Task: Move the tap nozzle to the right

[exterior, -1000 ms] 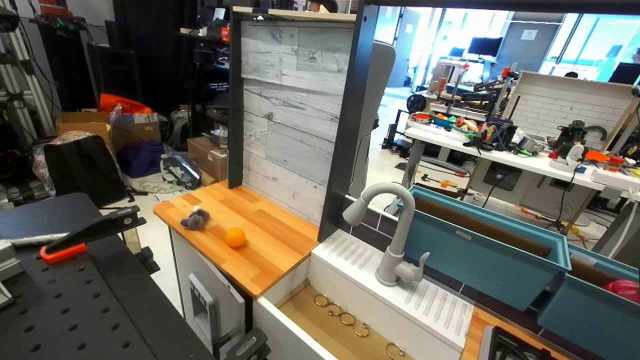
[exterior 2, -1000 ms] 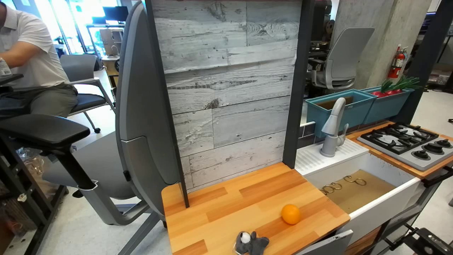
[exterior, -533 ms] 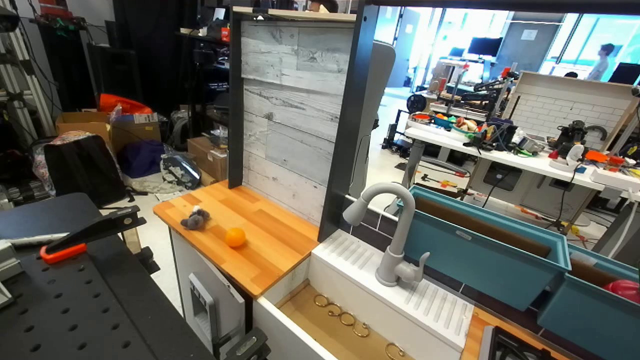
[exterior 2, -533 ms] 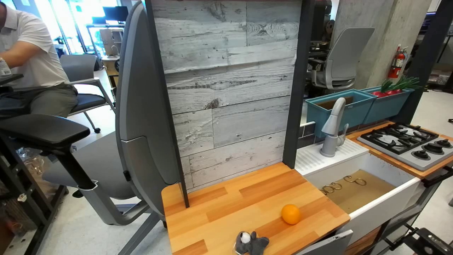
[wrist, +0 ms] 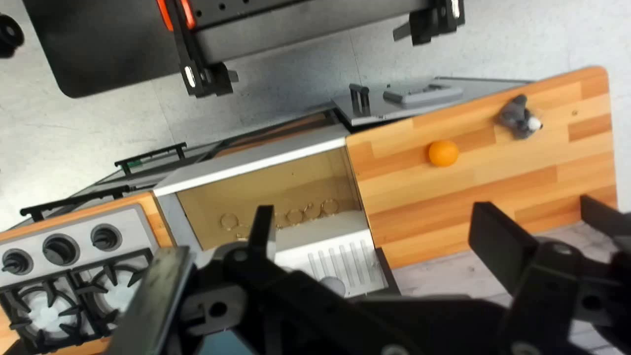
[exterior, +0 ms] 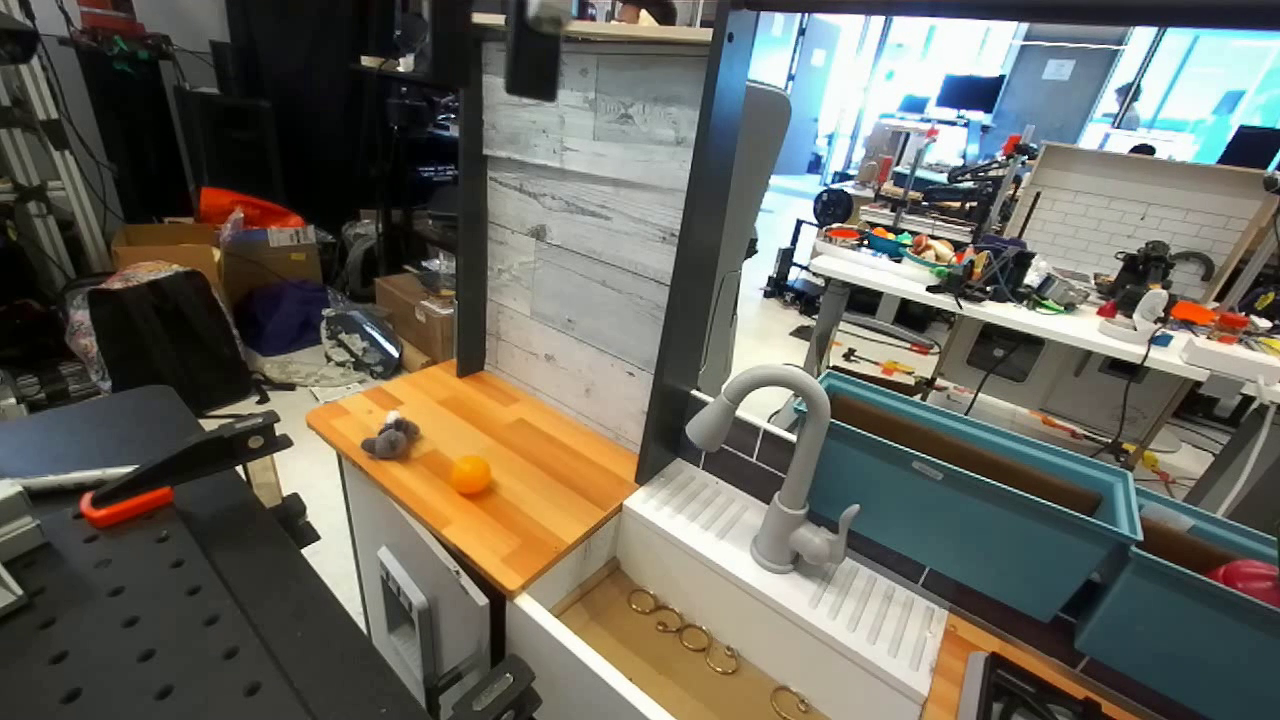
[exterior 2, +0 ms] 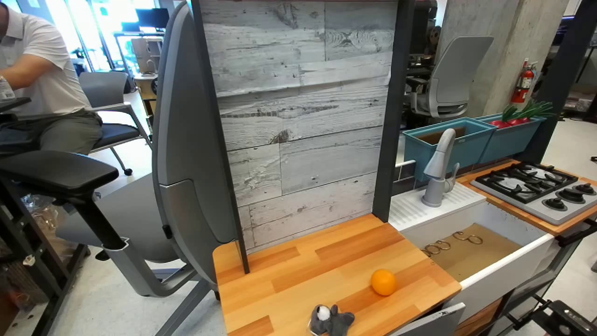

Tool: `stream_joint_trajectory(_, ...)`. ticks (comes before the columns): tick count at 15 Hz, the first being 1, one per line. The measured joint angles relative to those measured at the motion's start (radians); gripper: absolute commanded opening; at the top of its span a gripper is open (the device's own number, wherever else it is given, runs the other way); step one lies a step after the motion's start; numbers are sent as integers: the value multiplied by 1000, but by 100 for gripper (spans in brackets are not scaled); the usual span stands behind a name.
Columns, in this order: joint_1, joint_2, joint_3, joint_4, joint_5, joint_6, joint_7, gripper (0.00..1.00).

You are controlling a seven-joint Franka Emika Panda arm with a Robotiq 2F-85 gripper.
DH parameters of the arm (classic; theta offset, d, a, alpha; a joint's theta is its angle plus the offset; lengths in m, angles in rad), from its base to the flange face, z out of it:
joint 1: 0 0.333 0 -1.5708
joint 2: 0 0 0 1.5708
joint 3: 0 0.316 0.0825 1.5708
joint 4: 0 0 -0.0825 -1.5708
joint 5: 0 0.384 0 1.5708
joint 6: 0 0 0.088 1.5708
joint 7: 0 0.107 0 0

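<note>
The tap nozzle is a grey gooseneck faucet on the white ridged ledge behind the sink. In that exterior view its spout tip points left, toward the wooden counter. It also shows in an exterior view. In the wrist view only a round grey part of the tap nozzle shows; my gripper hides the rest. My gripper is open, with nothing between its fingers, high above the sink and counter. Dark parts of it hang at the top edge of an exterior view, well above and apart from the tap.
A black post and a grey plank panel stand left of the tap. Teal planters stand behind it. An orange ball and a grey plush toy lie on the counter. Metal rings lie in the sink. A stove stands beyond.
Dark parts of my gripper have come into an exterior view from the top edge. The tap nozzle and the things on the counter have not moved. A person in the background has moved.
</note>
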Motion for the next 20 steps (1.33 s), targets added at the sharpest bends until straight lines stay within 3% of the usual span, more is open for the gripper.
stream_joint_trajectory(5, -21, 211, -8, 79, -21, 269, 122, 100)
stream_joint_trajectory(10, -20, 432, -76, 178, -177, 484, 322, 100)
stream_joint_trajectory(16, 77, 657, -202, 310, -239, 553, 423, 100)
stream_joint_trajectory(20, 163, 751, -242, 366, -239, 567, 432, 100)
